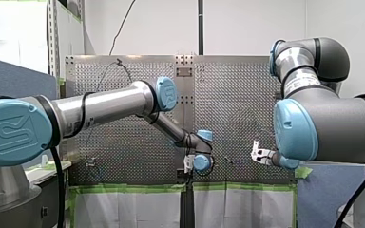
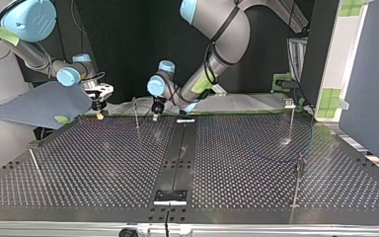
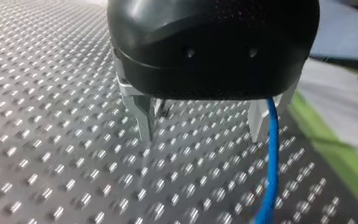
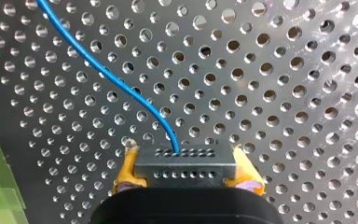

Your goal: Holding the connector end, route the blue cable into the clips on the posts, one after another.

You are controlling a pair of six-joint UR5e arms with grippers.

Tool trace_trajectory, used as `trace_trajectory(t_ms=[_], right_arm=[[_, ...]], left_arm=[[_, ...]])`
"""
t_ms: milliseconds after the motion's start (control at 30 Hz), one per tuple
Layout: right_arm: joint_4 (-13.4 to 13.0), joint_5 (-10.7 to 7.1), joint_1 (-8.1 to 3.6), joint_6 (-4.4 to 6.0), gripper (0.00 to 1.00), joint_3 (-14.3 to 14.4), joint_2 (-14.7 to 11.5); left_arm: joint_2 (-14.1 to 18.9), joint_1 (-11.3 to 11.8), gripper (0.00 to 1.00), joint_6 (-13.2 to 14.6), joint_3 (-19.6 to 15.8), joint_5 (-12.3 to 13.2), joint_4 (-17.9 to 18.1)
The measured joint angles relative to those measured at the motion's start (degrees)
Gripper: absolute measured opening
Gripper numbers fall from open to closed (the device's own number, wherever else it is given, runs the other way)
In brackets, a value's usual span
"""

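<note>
The front view sits behind the arms, far back. My left arm comes in at 9 o'clock, my right arm at 3 o'clock. The top view sits high across the table and looks back at them. Both wrist views look from very close at the table's holes and the blue cable.

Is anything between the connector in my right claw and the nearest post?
Nothing visible does. In the top view my right claw, holding the connector, hangs beside the post with open space between; my left claw is beyond that post.
</note>
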Motion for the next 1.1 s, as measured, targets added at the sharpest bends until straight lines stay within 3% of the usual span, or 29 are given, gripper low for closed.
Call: trace_trajectory(t_ms=[300, 433, 800, 1100], right_arm=[[0.1, -0.02, -0.02, 0.81, 0.0, 0.0, 0.0], [0.2, -0.03, -0.03, 1.03, 0.0, 0.0, 0.1], [0.5, 0.04, 0.18, 1.22, 0.0, 0.0, 0.3], [0.5, 0.05, 0.23, 1.25, 0.0, 0.0, 0.6]], left_arm=[[1.4, -0.4, 0.98, -2.3, -0.3, 4.7, -5.2], [2.9, -0.9, 0.98, -2.6, -1.7, 5.2, -6.3], [8.2, -1.9, 0.98, -2.6, -7.5, 5.3, -1.7], [8.7, -3.1, 0.98, -2.6, -12.3, 5.3, 0.7]])
